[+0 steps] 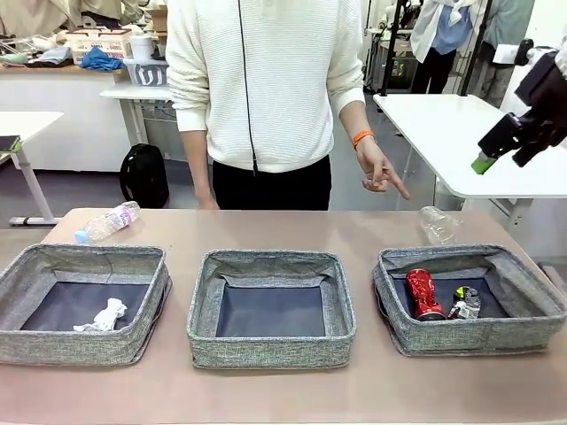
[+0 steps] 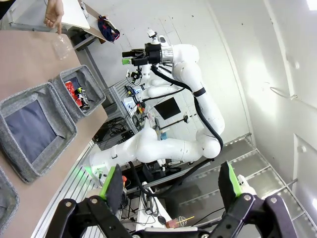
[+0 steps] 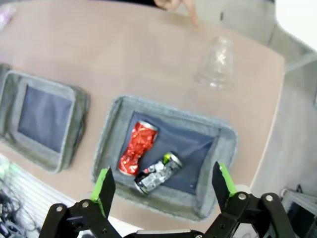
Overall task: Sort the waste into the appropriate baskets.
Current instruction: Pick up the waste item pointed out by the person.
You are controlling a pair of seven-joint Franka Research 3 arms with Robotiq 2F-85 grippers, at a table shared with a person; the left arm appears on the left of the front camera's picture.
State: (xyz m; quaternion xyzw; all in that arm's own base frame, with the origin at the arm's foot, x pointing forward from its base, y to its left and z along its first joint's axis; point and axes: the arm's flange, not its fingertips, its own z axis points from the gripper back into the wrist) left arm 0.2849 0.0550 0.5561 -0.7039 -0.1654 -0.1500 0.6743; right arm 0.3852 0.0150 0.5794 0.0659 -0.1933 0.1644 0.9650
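The left gripper (image 2: pixel 170 173) is held beyond the table's edge, fingers spread wide with nothing between them. A white paper wad (image 1: pixel 104 315) is seen in the left basket (image 1: pixel 18 292), and a clear plastic bottle (image 1: pixel 108 221) is laid on the table (image 1: pixel 266 230) just behind it. The middle basket (image 1: pixel 270 350) is set alongside. A red can (image 1: pixel 423 293) and a silver-black can (image 1: pixel 464 303) are contained side by side in the right basket (image 1: pixel 532 301). A clear plastic cup is placed just behind that basket, and a person's hand (image 1: pixel 379 173) is pointed down towards it. The right gripper (image 3: pixel 162 173) is held high over the right basket, fingers wide apart and empty.
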